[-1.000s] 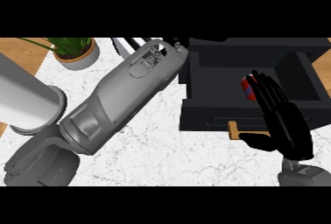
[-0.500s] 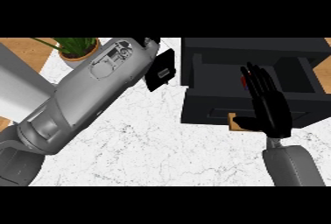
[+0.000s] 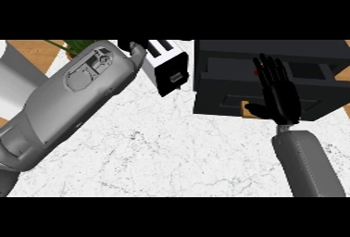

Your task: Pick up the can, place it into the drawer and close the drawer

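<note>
Red can (image 3: 256, 72), mostly hidden, apparently inside black drawer (image 3: 226, 92); drawer still about half open.

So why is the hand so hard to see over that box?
In the head view, the black right hand lies over the equally dark drawer, so their edges blend; only a red speck of the can peeks out beside the fingers.

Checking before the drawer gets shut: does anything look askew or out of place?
Nothing stands out. The right hand lies flat with straight fingers over the dark drawer; a sliver of red, probably the can, shows beside it.
</note>
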Controlling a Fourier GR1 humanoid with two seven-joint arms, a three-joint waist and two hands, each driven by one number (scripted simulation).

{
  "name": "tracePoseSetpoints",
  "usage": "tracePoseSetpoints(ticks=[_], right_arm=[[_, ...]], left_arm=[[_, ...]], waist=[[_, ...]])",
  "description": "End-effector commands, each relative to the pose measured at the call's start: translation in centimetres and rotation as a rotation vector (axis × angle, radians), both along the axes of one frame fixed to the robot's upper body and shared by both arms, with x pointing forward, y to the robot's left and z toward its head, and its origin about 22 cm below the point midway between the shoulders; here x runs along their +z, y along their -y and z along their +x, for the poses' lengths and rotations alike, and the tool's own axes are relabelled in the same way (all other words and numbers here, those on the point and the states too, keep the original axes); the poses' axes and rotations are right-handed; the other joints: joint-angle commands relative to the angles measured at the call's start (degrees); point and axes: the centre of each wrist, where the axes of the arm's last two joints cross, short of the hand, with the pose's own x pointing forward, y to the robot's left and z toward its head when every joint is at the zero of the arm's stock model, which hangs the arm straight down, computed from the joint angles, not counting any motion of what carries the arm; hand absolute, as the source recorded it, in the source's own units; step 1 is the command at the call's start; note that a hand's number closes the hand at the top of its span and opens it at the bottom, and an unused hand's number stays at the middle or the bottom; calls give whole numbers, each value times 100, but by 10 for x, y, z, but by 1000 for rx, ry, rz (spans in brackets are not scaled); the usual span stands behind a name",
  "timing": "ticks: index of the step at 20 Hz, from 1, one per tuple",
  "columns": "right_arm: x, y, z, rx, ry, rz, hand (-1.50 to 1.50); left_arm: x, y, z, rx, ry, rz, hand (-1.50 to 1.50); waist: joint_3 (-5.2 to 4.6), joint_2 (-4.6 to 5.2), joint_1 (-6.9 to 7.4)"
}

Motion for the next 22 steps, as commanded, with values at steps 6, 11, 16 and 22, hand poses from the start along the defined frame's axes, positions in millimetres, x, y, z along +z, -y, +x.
tracePoseSetpoints(ticks=[6,11,16,22], right_arm=[[-14,-21,43,-54,25,46,-150],[10,-25,71,-87,58,12,-150],[29,-33,88,-89,66,5,-150],[39,-27,98,-104,105,3,-150]], left_arm=[[-24,-30,-16,15,-39,4,-150],[-14,-48,-24,-5,-53,8,-150],[-26,-63,-34,-10,-46,10,-150],[-54,-74,-48,1,-55,23,-150]], waist=[[145,194,69],[144,194,121],[141,212,140],[143,261,182]])
